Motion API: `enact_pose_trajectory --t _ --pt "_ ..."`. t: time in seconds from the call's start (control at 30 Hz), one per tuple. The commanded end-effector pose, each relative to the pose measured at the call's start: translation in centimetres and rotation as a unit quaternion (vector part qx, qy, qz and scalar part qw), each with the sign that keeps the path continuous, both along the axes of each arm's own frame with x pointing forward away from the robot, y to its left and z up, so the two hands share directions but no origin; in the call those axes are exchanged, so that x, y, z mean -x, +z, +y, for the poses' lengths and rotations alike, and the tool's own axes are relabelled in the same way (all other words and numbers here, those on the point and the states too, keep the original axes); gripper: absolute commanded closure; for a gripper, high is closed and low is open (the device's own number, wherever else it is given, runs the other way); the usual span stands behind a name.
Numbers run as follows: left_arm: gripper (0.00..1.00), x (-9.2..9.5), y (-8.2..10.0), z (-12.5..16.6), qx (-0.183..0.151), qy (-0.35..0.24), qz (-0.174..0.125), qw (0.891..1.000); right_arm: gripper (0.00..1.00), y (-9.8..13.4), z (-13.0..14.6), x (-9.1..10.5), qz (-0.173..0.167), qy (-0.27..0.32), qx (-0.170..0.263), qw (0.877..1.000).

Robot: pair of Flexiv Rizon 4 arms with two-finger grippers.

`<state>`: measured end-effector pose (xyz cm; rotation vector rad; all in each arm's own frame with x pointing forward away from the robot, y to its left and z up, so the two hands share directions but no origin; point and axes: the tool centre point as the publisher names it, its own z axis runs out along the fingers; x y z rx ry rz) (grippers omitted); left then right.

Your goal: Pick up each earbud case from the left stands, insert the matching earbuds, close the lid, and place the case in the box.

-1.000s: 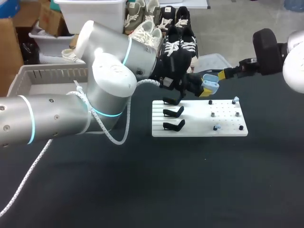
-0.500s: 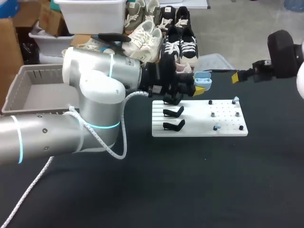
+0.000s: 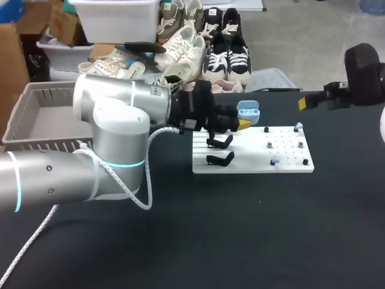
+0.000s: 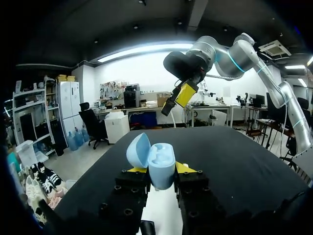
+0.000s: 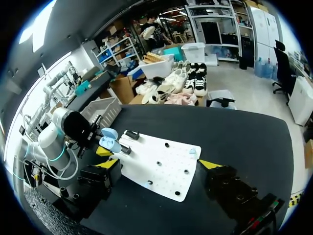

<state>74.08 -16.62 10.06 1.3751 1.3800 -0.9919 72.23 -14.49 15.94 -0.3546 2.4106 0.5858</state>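
Over your black table (image 3: pixel 240 241), toward its far edge, your left gripper (image 4: pixel 160 169) clamps a lid-open pale blue plastic earbud case (image 3: pixel 247 112); your right gripper (image 5: pixel 157 164) gapes empty.

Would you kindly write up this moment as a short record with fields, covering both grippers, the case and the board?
Left gripper: shut on the light blue plastic earbud case, lid open
Case position: above the far edge of the white perforated board
Right gripper: open, empty, off to the board's right
Black stands: two visible on the board, both empty
Grey slatted box: at the table's left
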Motion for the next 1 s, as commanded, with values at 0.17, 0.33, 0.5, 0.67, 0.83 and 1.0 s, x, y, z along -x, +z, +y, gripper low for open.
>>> enact_pose_trajectory --t 0.17,0.33,0.5,0.67,0.83,1.0 --pt "1.00 -0.4 -0.6 0.8 0.002 -0.001 0.004 1.000 0.00 0.2 0.1 0.4 -0.001 -0.027 0.028 0.999" --pt "1.00 -0.6 -0.6 1.1 0.004 0.011 0.005 1.000 0.00 0.2 0.0 0.3 0.001 -0.028 0.029 0.999" --pt "1.00 -0.6 -0.5 1.2 0.002 0.018 0.006 1.000 0.00 0.0 -0.1 0.0 0.016 -0.025 0.049 0.998" --pt "1.00 -0.6 -0.5 1.2 0.002 0.018 0.006 1.000 0.00 -0.4 -0.5 -0.4 0.032 -0.004 0.101 0.994" --pt "1.00 -0.6 -0.5 1.2 0.002 0.018 0.006 1.000 0.00 -1.4 -1.2 -1.0 0.065 0.016 0.172 0.983" --pt "1.00 -0.6 -0.5 1.2 0.002 0.018 0.006 1.000 0.00 -2.9 -1.8 -2.0 0.090 0.048 0.223 0.969"
